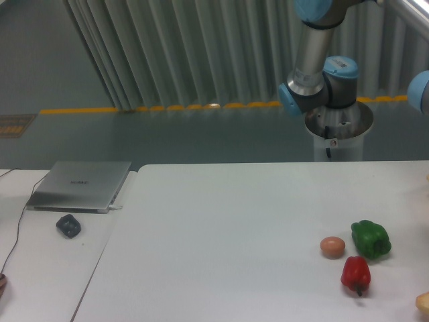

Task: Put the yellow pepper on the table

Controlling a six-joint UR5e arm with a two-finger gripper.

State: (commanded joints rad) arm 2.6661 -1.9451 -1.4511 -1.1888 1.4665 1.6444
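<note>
No yellow pepper shows anywhere in the camera view; it is out of view. The large white table fills the lower part of the picture. Only part of the arm shows, at the top right above the table's far edge, with grey links and blue joints. It runs off the right edge of the picture, and the gripper itself lies outside the frame.
A green pepper, a small brownish-orange ball and a red pepper lie together at the right front. A pale yellowish rounded thing is cut off by the right edge. A grey laptop and a dark mouse rest on the smaller left surface.
</note>
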